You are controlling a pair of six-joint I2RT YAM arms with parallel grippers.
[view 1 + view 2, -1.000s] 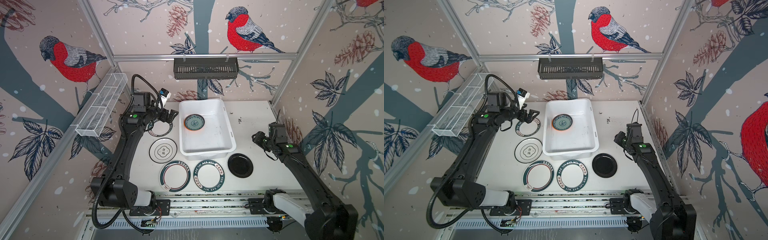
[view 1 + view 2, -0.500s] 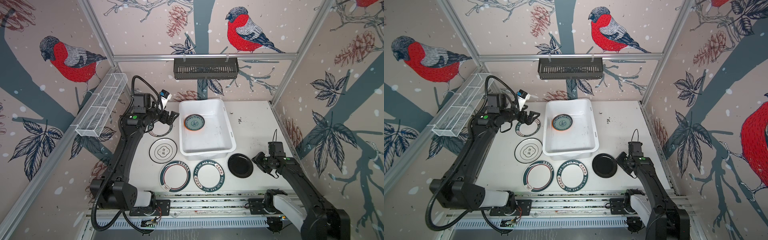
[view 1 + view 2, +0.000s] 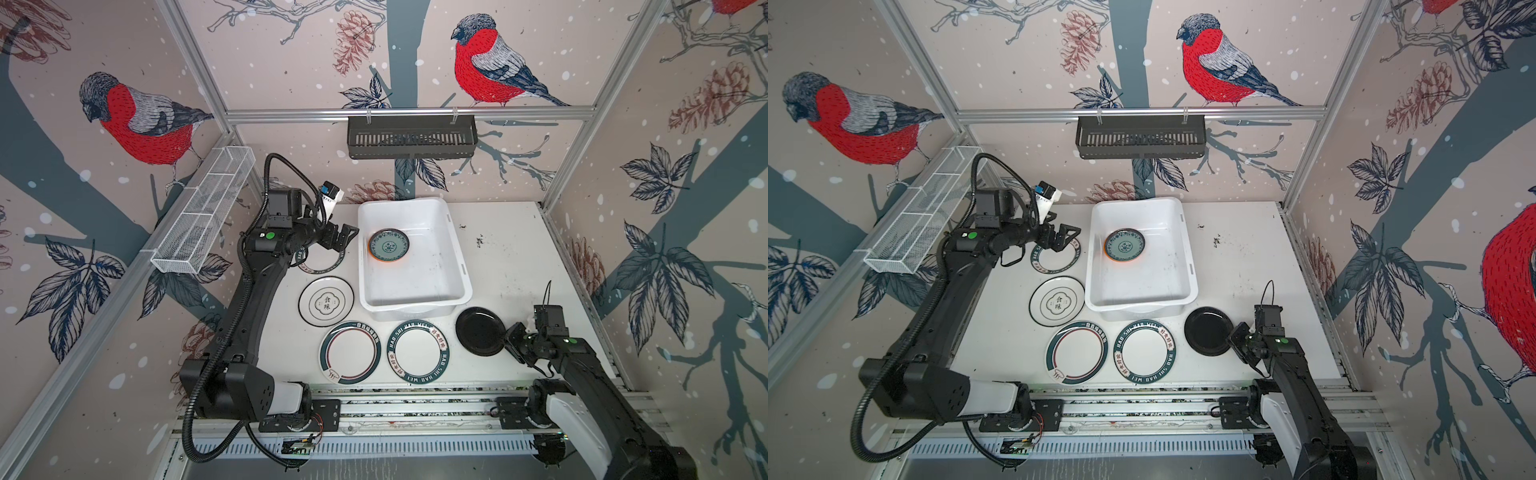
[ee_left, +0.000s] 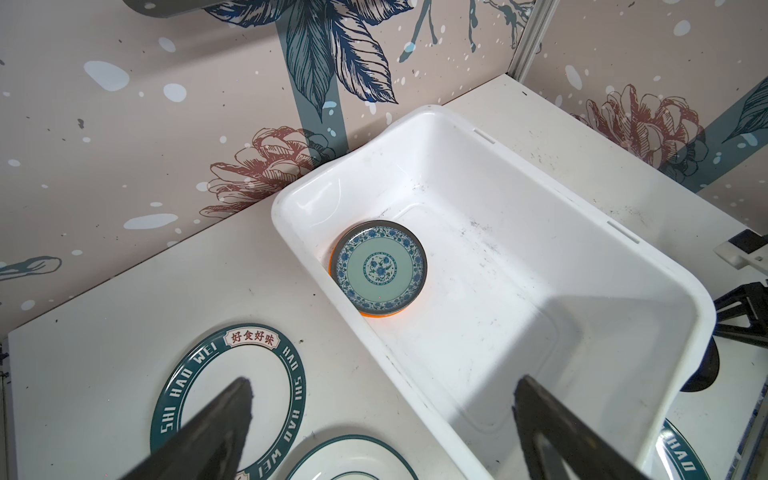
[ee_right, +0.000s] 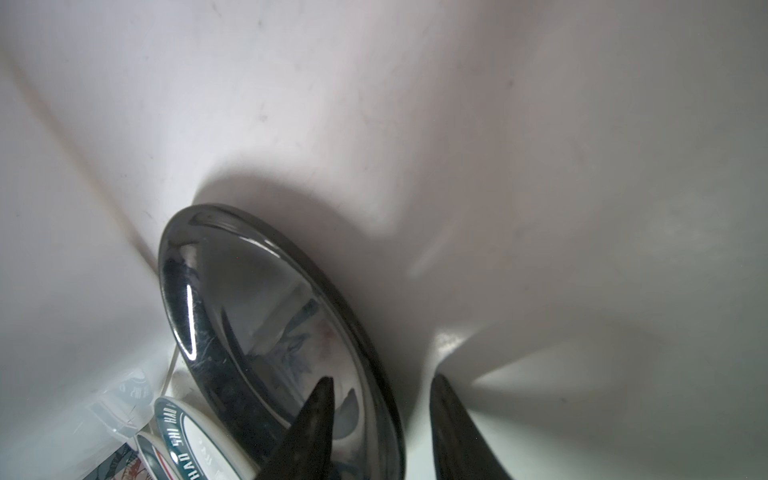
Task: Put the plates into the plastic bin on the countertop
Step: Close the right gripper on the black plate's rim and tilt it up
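Speckled white counter (image 3: 519, 257) carries a glossy black round plate (image 3: 478, 330); right pincer (image 3: 510, 340), narrowed but unclosed, straddles its rim. Left pincer (image 3: 345, 237) gapes wide beside the smooth plastic bin (image 3: 458, 249) holding a teal-patterned plate (image 3: 388, 246).

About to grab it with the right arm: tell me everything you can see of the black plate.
The black plate is small, round, glossy and plain, with a shallow well and raised rim, seemingly plastic. It lies flat, face up, on the countertop, off the plastic bin's near right corner, apart from the other plates. The right pincer straddles its right edge, jaws apart; contact is unclear.
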